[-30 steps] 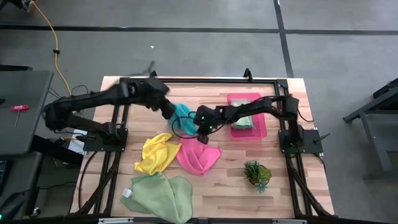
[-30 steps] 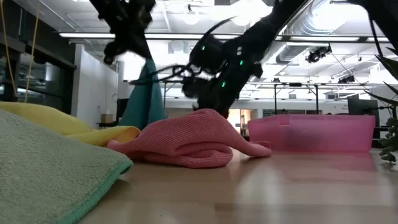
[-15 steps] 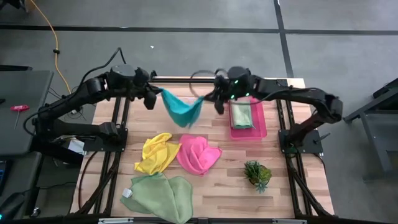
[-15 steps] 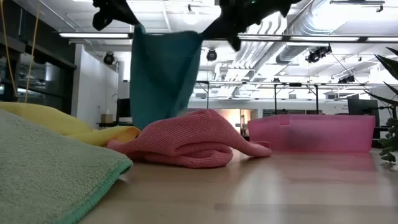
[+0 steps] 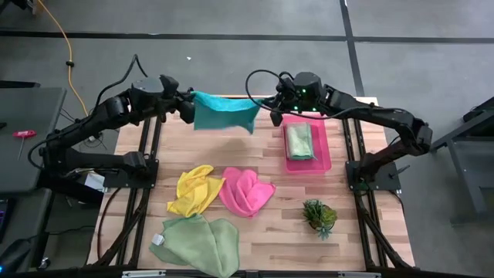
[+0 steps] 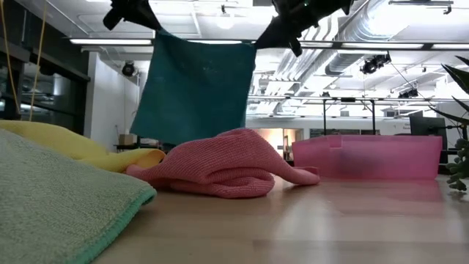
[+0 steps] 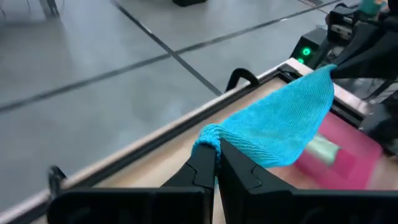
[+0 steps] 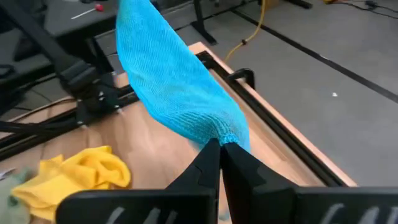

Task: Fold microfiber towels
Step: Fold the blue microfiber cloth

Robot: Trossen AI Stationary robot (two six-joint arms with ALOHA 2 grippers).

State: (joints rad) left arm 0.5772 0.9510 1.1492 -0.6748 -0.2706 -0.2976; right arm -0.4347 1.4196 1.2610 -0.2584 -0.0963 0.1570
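Observation:
A teal towel (image 5: 225,113) hangs spread between my two grippers, high over the table's far edge; the low view shows the teal towel (image 6: 196,92) as a flat sheet hanging down. My left gripper (image 5: 190,105) is shut on its left top corner and my right gripper (image 5: 266,113) on its right top corner. On the table lie a yellow towel (image 5: 194,191), a hot pink towel (image 5: 245,191) and a pale green towel (image 5: 199,242), all crumpled. A folded pale green towel (image 5: 299,141) lies in the pink tray (image 5: 324,155). My left gripper pinches the teal towel's left top corner (image 7: 210,135) between its two fingers; the cloth bunches at the fingertips. The fingers slant down toward the table's right. The towel is lifted clear, its top edge drawn across to the other gripper. My right gripper pinches the towel's right top corner (image 8: 221,135) between its two fingers, the cloth gathered at the tips. The fingers slant down toward the table's left. The towel hangs clear of the table below the top edge.
A small spiky green plant (image 5: 319,216) stands at the near right. Black frame rails (image 5: 231,99) run along the table's far edge and sides. Bare wood (image 5: 285,247) lies between the towels and the plant.
Both grippers have risen from over the middle of the table toward its far edge and moved apart, the left toward the left, the right toward the right. The teal towel, bunched a second ago, has been lifted clear and spread out into a flat hanging sheet.

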